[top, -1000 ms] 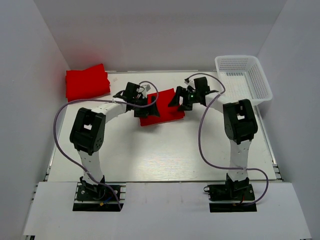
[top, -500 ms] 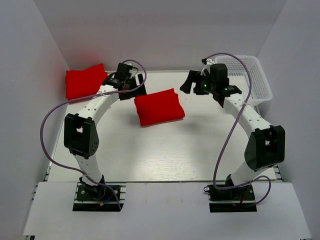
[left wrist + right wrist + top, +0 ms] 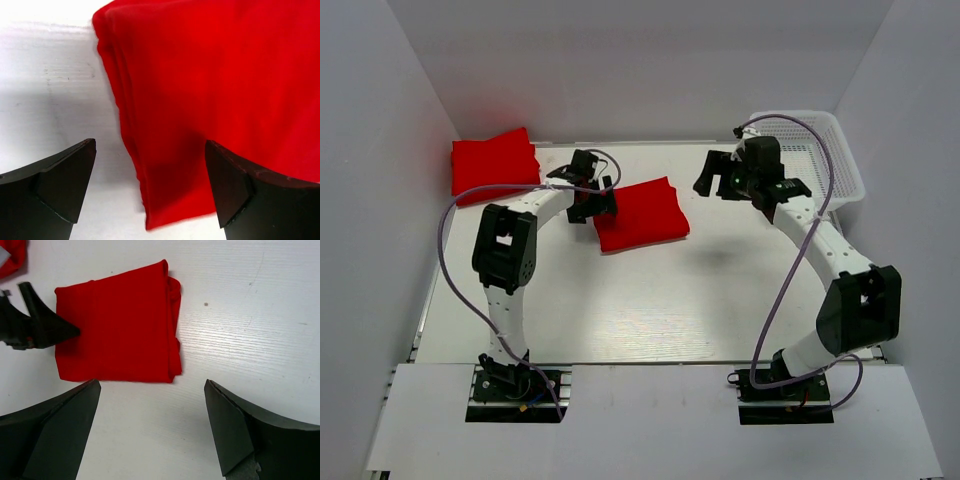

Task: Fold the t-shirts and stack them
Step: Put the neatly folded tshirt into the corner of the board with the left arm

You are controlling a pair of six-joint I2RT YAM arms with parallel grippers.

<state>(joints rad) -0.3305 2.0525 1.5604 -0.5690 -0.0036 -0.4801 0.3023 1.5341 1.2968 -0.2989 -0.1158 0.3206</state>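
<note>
Left pincer (image 3: 150,144) agape, astride folded t-shirt (image 3: 225,75) edge

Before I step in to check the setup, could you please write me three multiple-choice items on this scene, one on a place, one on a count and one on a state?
1. Where does the white basket stand on the table?
A. far right corner
B. far left corner
C. near edge, in the middle

2. How many red fabric piles lie on the table?
A. one
B. two
C. four

3. How is the left gripper?
A. shut on a shirt
B. shut and empty
C. open

Answers:
1 A: it sits at the back on the right.
2 B: a folded shirt lies in the middle and a stack at the far left.
3 C: its fingers stand wide apart, with the folded shirt's edge between them.
</note>
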